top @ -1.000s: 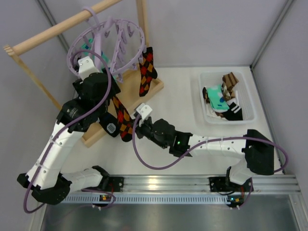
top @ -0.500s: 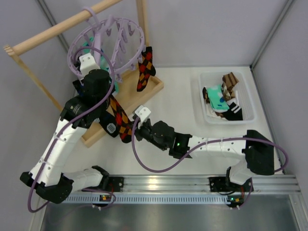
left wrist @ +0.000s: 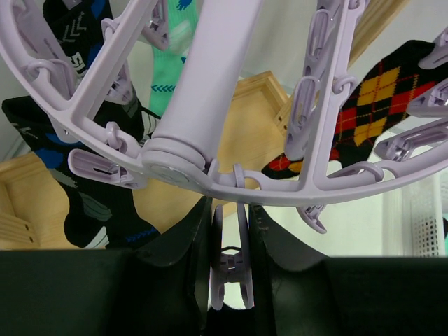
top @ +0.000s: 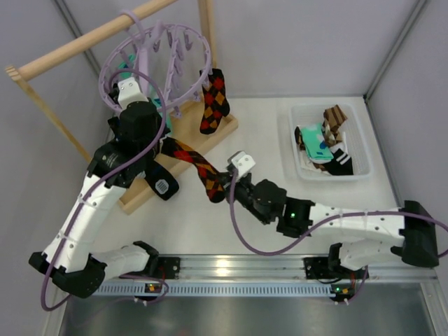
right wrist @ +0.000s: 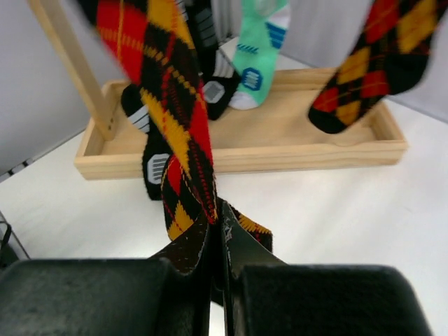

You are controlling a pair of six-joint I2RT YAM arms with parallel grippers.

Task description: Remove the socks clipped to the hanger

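Fingers of the right gripper (right wrist: 218, 231) are clamped on the argyle sock (top: 199, 164), stretched toward 4 o'clock from the hanger (left wrist: 336, 183). The left gripper (left wrist: 229, 269) pinches a clip (left wrist: 231, 280). I'd squeeze it fully, then pull gently.

White links, black joints on left arm (top: 77, 217) and right arm (top: 364, 222). Purple cables (top: 230, 212) loop off both.

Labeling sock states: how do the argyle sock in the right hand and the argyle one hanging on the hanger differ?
Pose: the held argyle sock is stretched taut on a slant; the hanging argyle sock dangles from the hanger. Contact: the right hand is shut on the held one's end; nothing grips the hanging one. Both are black with red-orange diamonds.
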